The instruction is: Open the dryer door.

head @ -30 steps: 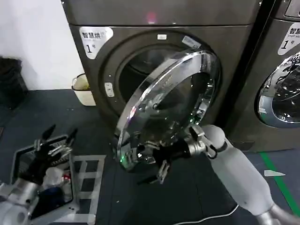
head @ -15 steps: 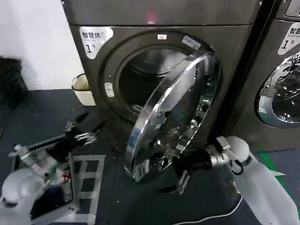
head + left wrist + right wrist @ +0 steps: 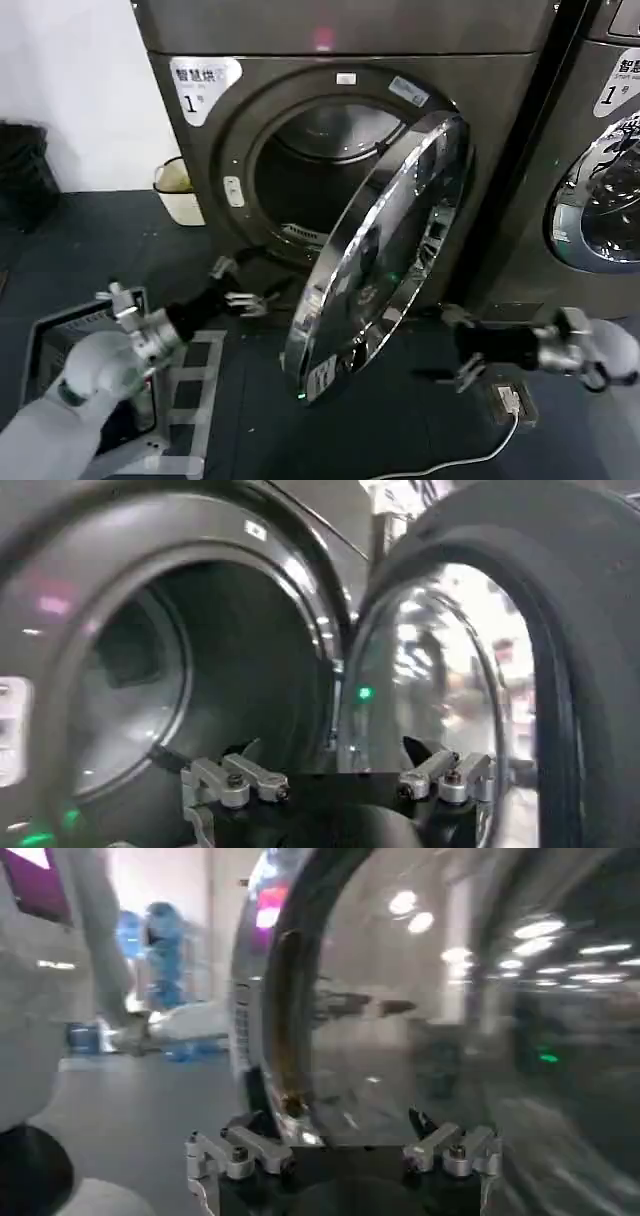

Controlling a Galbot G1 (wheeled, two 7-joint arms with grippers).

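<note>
Both spread grippers, left [image 3: 240,285] and right [image 3: 452,347], flank the dryer door [image 3: 375,255] (cream bin [image 3: 176,190] behind).

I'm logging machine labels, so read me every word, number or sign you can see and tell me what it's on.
"智慧烘" over "1号": white sticker on the dryer.
"1", with blurred small print above: sticker on the second machine.
Unreadable: small labels on the door surround.

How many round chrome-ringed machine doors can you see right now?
2. The dryer door swung open at centre, between both grippers; a second door, closed, on the neighbouring machine at the right edge, partly cut off.
</note>
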